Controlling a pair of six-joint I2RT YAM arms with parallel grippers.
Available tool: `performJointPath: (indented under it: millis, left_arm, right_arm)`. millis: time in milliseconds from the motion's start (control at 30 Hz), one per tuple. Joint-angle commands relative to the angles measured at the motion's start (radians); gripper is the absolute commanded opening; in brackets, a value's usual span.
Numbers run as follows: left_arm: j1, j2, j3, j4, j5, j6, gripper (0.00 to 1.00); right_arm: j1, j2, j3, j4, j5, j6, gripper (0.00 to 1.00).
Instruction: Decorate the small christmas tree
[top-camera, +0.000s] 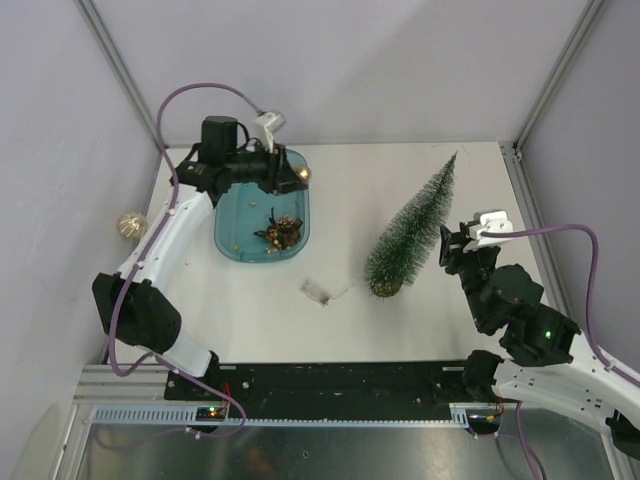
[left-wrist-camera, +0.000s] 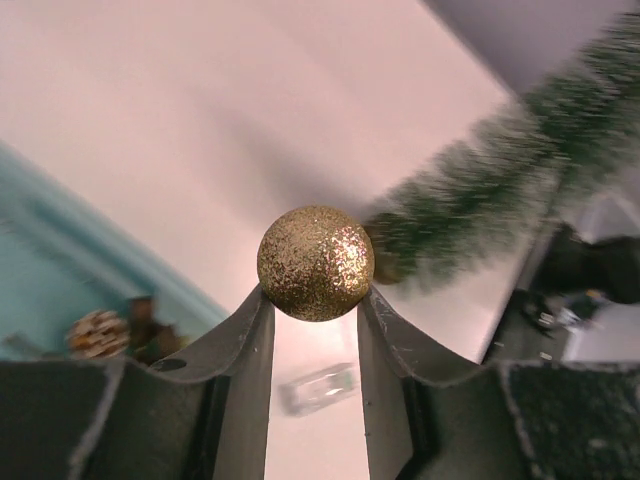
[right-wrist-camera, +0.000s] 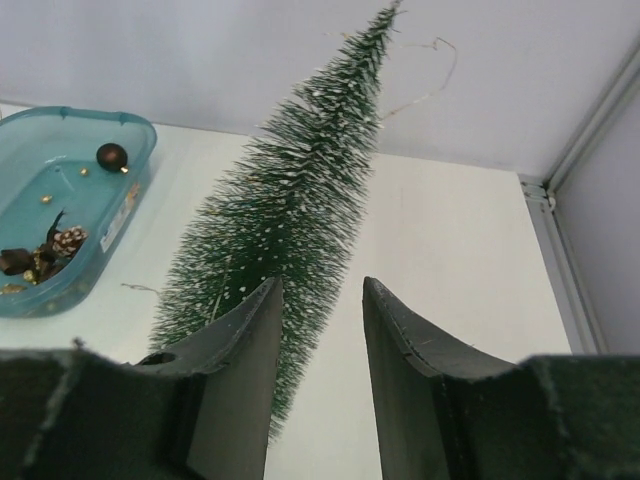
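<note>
Left end effector (left-wrist-camera: 313, 296) pinches a gold ball (left-wrist-camera: 316, 262).
It should seat the ball gently in the small christmas tree (right-wrist-camera: 290, 220), just ahead of the spread right end effector (right-wrist-camera: 320, 290).

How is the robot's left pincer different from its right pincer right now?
The left pincer is shut on a round glittery gold ball; the right pincer is open and empty. The left pincer is at the far end of the blue plastic tray, while the right pincer points at the small frosted green bottle-brush christmas tree. Both pincers are dark grey.
</note>
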Motion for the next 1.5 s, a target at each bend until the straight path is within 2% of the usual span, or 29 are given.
performJointPath:
  millis: [0, 133, 467, 700, 1067, 1467]
  left_arm:
    - [-0.104, 0.023, 0.088, -0.022, 0.235, -0.105, 0.31]
    - [-0.177, 0.049, 0.131, -0.021, 0.318, -0.107, 0.31]
    - [-0.287, 0.125, 0.215, -0.022, 0.331, -0.117, 0.31]
    - [-0.376, 0.183, 0.217, -0.022, 0.287, -0.103, 0.30]
    - [-0.434, 0.259, 0.299, -0.022, 0.274, -0.094, 0.30]
    - [-0.448, 0.310, 0.338, -0.022, 0.241, -0.075, 0.29]
  right_arm:
    - [-0.018, -0.013, -0.007, 0.016, 0.073, 0.036, 0.43]
    - [-0.039, -0.018, -0.013, 0.007, 0.083, 0.047, 0.44]
    - [-0.161, -0.006, -0.052, -0.037, 0.078, 0.110, 0.43]
    - [-0.264, 0.000, -0.087, -0.067, 0.031, 0.170, 0.41]
    - [-0.347, 0.027, -0.116, -0.039, -0.057, 0.200, 0.39]
    - [-0.371, 0.130, -0.117, 0.086, -0.119, 0.211, 0.36]
